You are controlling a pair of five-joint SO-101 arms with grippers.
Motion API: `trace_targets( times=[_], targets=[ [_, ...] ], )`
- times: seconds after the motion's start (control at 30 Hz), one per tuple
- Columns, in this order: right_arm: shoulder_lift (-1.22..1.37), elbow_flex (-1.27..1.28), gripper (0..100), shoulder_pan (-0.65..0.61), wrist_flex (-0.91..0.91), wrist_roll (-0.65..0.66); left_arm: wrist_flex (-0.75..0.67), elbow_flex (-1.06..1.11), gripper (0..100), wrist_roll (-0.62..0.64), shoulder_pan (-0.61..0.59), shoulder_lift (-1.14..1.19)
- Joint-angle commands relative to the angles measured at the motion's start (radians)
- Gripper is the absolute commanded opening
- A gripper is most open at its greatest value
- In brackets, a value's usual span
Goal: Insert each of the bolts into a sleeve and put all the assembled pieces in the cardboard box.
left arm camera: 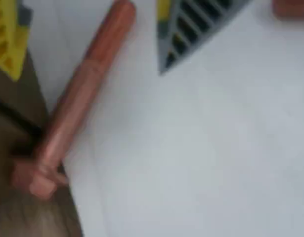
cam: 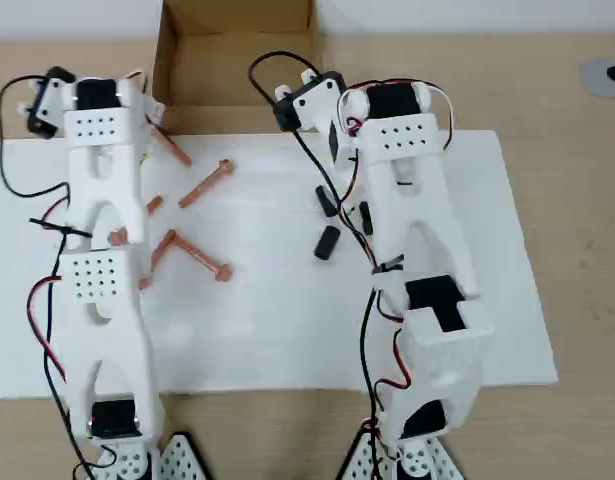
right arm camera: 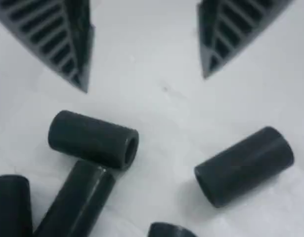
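Brown cardboard forms the cardboard box (cam: pixel 237 118), which stands open-topped at the far edge of the worktop (cam: pixel 557 200). Its front wall meets the far edge of the white sheet (cam: pixel 267 330). Inside it we see bare cardboard floor.

Copper-coloured bolts (cam: pixel 205 184) lie loose on the left half of the sheet, some partly under the left arm. Black sleeves (cam: pixel 328 242) lie near the sheet's middle, beside the right arm and apart from the bolts.

We find the left claw (left arm camera: pixel 87 73) low over the sheet's far left corner, just beside the box's front left corner. Its jaws are spread wide, and one bolt (left arm camera: pixel 77 108) lies flat on the sheet between them with a gap on either side. The head of that bolt reaches the sheet's edge.

The right claw (right arm camera: pixel 145 83) hangs over the sleeves with its jaws wide apart, holding nothing. Several sleeves lie just past its fingertips, and two of them touch each other.
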Motion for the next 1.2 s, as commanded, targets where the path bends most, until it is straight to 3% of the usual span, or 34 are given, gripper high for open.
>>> trace_targets(
  times=[0.0,0.63,0.87,1.03,1.17],
  targets=[
    [-0.004,0.022,18.7,-0.002,0.009,0.018,-0.040,-0.051,20,0.006,0.031,0.019],
    [-0.002,0.137,18.7,0.065,-0.034,0.020,-0.341,-0.081,20,0.034,0.008,0.140],
    [0.019,0.137,18.7,0.067,-0.034,0.020,-0.500,0.078,19,0.031,0.005,0.140],
    [0.054,0.131,18.7,0.067,-0.029,0.020,-0.496,0.118,1,0.029,-0.018,0.139],
    [0.056,0.136,18.7,0.068,-0.028,0.018,-0.462,0.109,0,0.029,-0.026,0.139]
  ],
)
